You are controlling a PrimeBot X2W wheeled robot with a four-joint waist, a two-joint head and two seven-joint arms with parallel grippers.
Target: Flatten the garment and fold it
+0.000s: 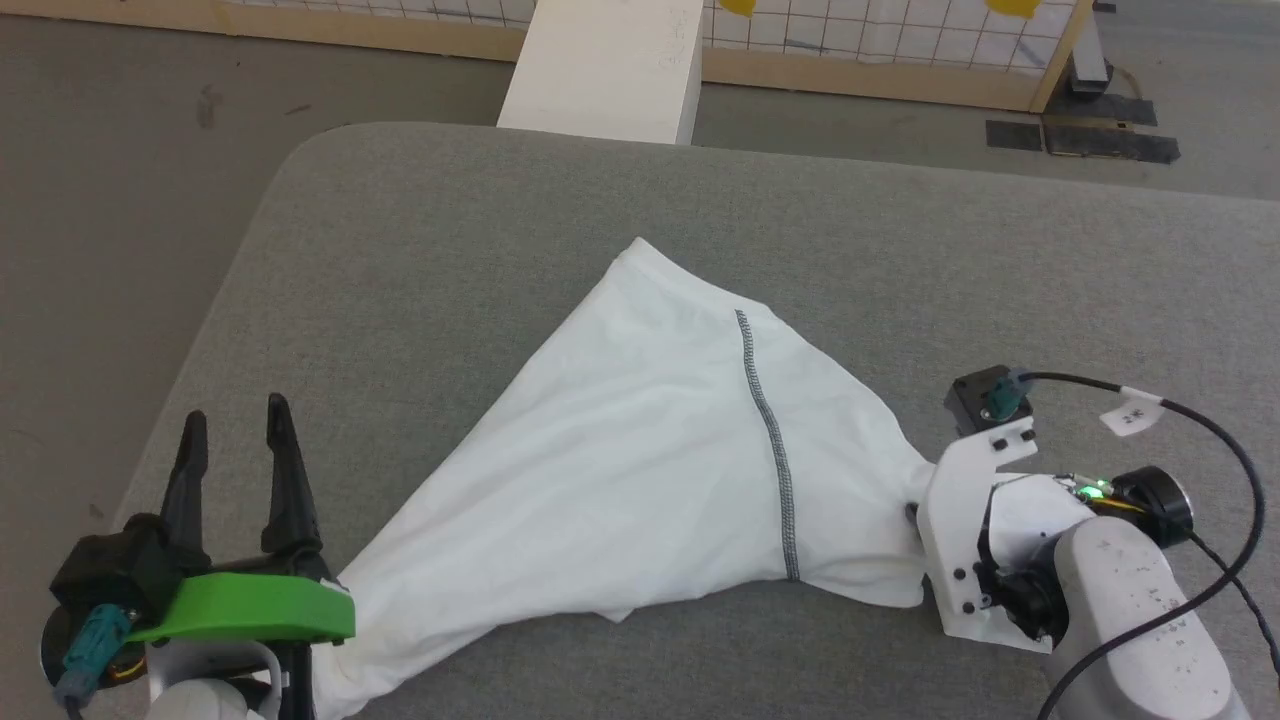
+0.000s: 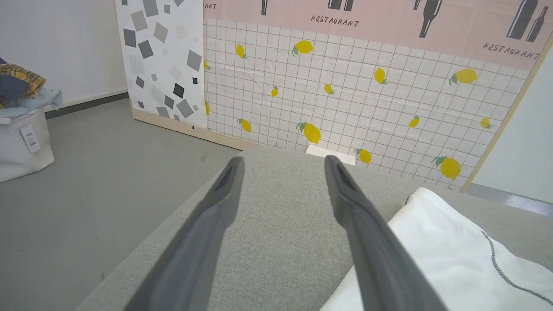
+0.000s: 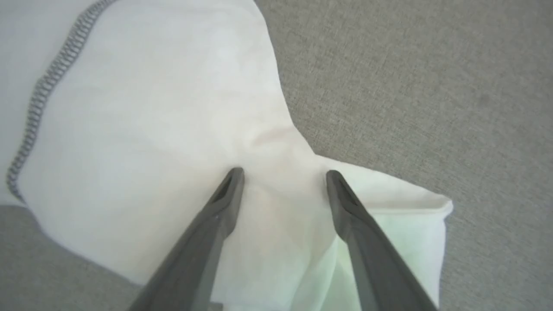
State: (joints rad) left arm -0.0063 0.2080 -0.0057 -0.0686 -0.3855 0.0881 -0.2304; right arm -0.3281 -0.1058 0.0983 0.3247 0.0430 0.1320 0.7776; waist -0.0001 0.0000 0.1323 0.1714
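Note:
The garment (image 1: 640,460) is white with a dark grey zigzag seam and lies in a rough triangle on the grey padded table (image 1: 430,250). It runs from a point at the middle down to the lower left and across to my right gripper. My left gripper (image 1: 240,440) stands open at the lower left, beside the garment's left end, with nothing between its fingers (image 2: 224,190). The garment (image 2: 453,259) sits to the right of them. My right gripper (image 3: 284,175) is open, its fingers straddling a bunched fold at the garment's (image 3: 142,129) right end. In the head view its white wrist mount (image 1: 975,540) hides the fingers.
A rigid white box (image 1: 610,65) stands at the table's far edge. Behind it is a lemon-patterned wall panel (image 2: 345,99). A pale bag of clothes (image 2: 21,138) sits on the floor to the left. The table's rounded left corner (image 1: 300,160) drops to grey floor.

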